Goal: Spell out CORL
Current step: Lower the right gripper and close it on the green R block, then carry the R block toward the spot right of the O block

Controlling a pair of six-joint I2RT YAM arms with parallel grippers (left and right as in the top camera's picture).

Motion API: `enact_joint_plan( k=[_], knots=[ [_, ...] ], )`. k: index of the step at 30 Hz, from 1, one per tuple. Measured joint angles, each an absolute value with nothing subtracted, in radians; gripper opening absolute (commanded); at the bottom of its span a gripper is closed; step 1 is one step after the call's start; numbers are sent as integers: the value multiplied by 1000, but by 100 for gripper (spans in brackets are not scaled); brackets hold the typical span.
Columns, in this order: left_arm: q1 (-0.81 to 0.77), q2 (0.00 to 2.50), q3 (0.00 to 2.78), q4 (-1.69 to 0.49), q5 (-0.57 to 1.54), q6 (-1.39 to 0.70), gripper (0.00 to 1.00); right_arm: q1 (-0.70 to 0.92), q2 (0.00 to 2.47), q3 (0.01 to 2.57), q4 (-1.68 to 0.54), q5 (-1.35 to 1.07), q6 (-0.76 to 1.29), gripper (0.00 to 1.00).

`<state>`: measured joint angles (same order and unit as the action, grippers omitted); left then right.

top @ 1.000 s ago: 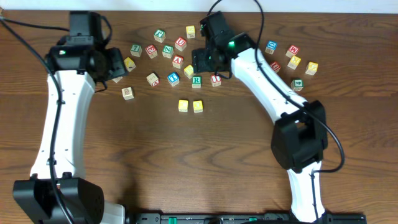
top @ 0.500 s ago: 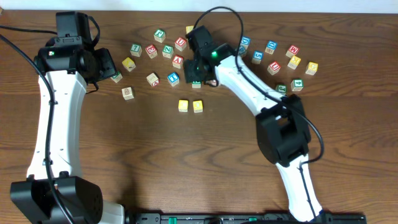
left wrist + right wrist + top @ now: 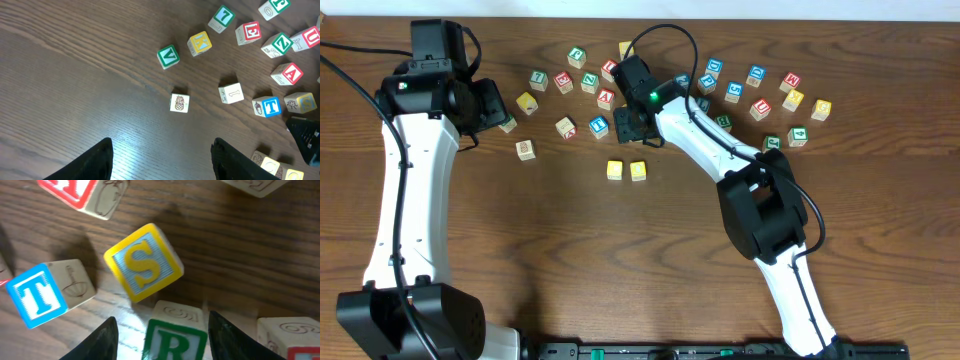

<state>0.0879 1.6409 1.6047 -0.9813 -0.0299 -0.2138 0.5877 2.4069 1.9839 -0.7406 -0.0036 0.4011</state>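
Note:
The white cube with a green R [image 3: 175, 336] stands on the table between the fingers of my right gripper [image 3: 162, 330]. The jaws straddle it with a gap showing on its left side, so the gripper is open. Overhead, the right gripper [image 3: 632, 124] covers that cube. Two yellow-topped cubes [image 3: 614, 170] [image 3: 638, 170] sit side by side just in front of it, touching nothing. I cannot pick out the blue L cube. My left gripper [image 3: 162, 165] hangs open over bare wood at the left [image 3: 496, 106].
A yellow S cube [image 3: 145, 265] and a blue T cube [image 3: 37, 295] lie close beyond the R. Several loose cubes are scattered behind [image 3: 588, 82] and to the right [image 3: 790, 100]. A pineapple cube [image 3: 179, 103] and green V cube [image 3: 168, 56] lie ahead of the left gripper.
The right arm has swung left and come down over the R cube, its jaws narrowing around it. The left arm shifted slightly left, then held still.

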Motion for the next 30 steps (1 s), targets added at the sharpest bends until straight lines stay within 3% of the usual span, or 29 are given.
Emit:
enact_joint_plan(
  k=[18, 30],
  knots=[
    [88, 1641, 1605, -984, -30, -214, 62, 588, 2410, 1984, -739, 22, 401, 29],
    [88, 1641, 1605, -984, -30, -214, 62, 588, 2403, 1984, -759, 23, 401, 22]
  ],
)
